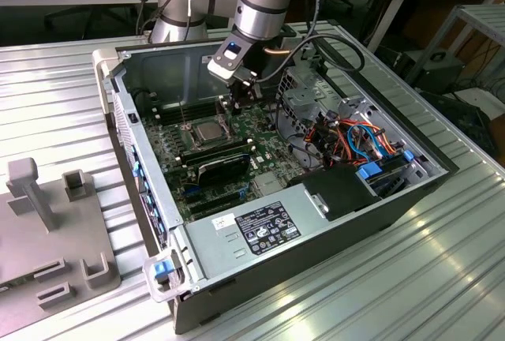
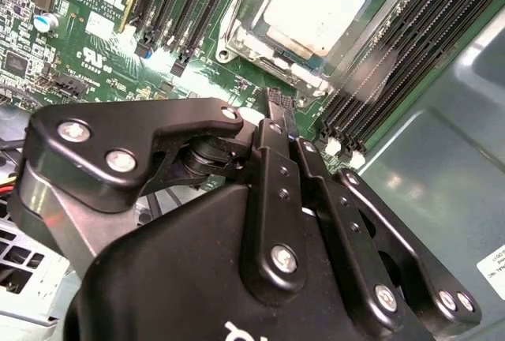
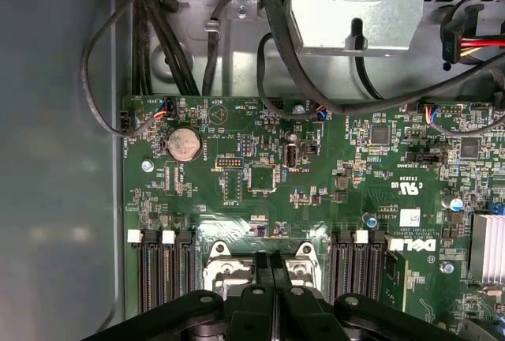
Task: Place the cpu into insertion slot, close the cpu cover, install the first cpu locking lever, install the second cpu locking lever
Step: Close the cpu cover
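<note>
Motherboard (image 3: pixel 316 199): green, with fine white print; cpu (image 2: pixel 316 5): dull silver-grey top; cpu cover (image 2: pixel 234 37): bright silvery metal; gripper (image 2: pixel 280 112): matt black, with silver screw heads; memory slots (image 3: pixel 162 270): black, with white latches at the ends; coin cell (image 3: pixel 183 144): silver; case wall (image 3: pixel 55 159): plain dull grey; cable bundle (image 1: pixel 351 134): orange, red and blue; table (image 1: pixel 379 286): silver-grey, ribbed in parallel lines.
</note>
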You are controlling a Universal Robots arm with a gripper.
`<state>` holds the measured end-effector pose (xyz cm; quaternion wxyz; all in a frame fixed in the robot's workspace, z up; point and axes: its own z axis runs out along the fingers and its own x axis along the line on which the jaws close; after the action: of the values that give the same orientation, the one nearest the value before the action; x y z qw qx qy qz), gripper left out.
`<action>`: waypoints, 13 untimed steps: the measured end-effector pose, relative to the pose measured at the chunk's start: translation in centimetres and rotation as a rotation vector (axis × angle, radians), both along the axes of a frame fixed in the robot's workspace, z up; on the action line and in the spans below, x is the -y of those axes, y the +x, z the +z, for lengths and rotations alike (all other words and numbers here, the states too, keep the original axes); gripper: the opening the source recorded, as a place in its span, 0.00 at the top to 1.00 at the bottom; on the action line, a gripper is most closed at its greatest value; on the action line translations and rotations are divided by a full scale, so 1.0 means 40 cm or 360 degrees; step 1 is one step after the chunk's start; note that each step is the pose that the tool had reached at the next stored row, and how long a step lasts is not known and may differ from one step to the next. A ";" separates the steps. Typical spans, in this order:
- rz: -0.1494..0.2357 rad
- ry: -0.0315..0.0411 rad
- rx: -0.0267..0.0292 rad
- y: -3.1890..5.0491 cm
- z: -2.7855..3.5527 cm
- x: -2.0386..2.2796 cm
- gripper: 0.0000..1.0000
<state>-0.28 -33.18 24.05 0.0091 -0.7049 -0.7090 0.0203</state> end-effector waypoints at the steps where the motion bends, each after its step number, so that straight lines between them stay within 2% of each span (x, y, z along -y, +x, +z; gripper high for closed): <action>1: 0.0000 0.0000 0.00001 0.000 0.000 0.000 0.89; 13: -0.0001 0.0000 0.00002 -0.003 -0.001 0.000 0.89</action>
<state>-0.41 -33.18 24.01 0.0091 -0.7051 -0.7088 0.0202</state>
